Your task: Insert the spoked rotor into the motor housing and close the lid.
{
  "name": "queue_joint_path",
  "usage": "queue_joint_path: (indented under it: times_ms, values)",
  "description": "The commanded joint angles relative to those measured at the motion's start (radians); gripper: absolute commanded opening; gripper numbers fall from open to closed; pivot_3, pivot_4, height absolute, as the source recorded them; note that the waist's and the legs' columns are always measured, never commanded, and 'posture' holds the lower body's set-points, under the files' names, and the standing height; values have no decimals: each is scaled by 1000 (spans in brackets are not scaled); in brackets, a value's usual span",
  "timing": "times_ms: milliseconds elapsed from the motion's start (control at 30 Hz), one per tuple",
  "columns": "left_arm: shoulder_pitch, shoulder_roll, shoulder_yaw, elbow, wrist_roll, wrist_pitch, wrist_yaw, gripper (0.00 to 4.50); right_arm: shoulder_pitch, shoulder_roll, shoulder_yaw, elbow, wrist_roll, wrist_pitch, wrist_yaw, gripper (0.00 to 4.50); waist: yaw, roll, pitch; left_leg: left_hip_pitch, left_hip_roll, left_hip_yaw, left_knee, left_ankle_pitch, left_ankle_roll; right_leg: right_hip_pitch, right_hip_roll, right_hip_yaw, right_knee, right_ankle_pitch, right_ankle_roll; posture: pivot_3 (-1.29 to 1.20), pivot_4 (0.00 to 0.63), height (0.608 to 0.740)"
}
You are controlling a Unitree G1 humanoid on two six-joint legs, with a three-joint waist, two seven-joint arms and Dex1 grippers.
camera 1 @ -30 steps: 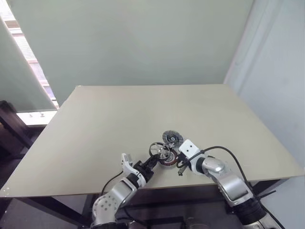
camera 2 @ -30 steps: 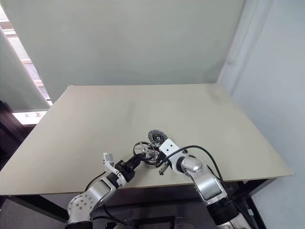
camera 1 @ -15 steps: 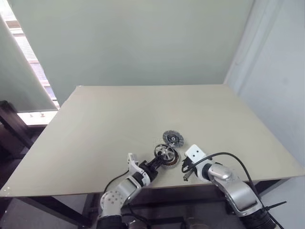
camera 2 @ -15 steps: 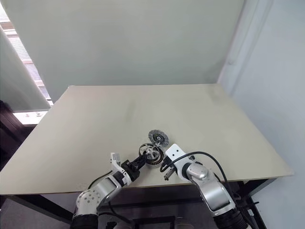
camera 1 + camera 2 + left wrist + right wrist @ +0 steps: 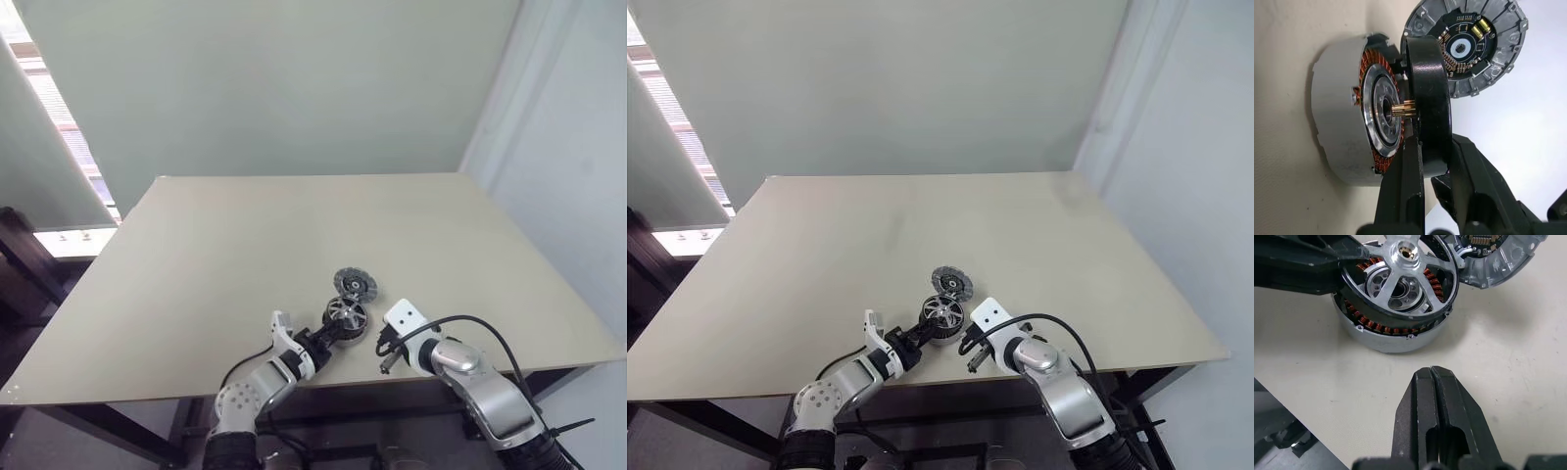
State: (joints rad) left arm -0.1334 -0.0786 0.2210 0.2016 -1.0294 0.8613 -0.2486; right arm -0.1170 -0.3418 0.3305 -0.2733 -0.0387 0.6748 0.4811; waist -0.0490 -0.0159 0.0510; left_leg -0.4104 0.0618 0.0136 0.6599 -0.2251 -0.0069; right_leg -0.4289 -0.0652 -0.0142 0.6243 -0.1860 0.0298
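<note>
Near the front edge of the table (image 5: 196, 255), the left gripper (image 5: 1432, 147) pinches the black rim of the spoked rotor (image 5: 1427, 103), one finger on each side of the rim. The rotor hangs just over the motor housing (image 5: 1344, 127), its brass-coloured shaft tip reaching the housing's centre hole. A clear gap still shows between rotor and copper windings on one side, so it is not seated. In the right wrist view the rotor (image 5: 1400, 271) sits tilted over the housing (image 5: 1391, 328) and covers most of its top. The nearer arc of windings is visible below the rim, and more windings show between the rotor's spokes. Whether the rim touches the housing on the hidden far side cannot be told.

The lid (image 5: 354, 285) lies flat just beyond the housing, its circuit side up. In the wrist views it is partly cut off by the frame edge and partly hidden behind the rotor.

The right gripper (image 5: 1432, 377) hovers just right of the housing, apart from it, fingers pressed together and empty.
</note>
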Motion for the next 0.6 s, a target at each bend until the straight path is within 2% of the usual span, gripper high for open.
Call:
queue_joint_path:
  times_ms: [33,467,600]
  values:
    - [-32,-47,-13,-8,-5,3,-20,616,-8,-7,-24,-57,5,2,-6,0,0,0,0,0,0,0,0,0,0,0,0,0,0,0,0,0,0,740]
    - [-38,-49,-7,12,17,-16,-17,616,-7,-3,-25,-65,5,9,-13,0,0,0,0,0,0,0,0,0,0,0,0,0,0,0,0,0,0,740]
    - [-39,-43,-12,12,26,-5,-16,1673,-8,1,-26,-59,6,5,-16,0,0,0,0,0,0,0,0,0,0,0,0,0,0,0,0,0,0,740]
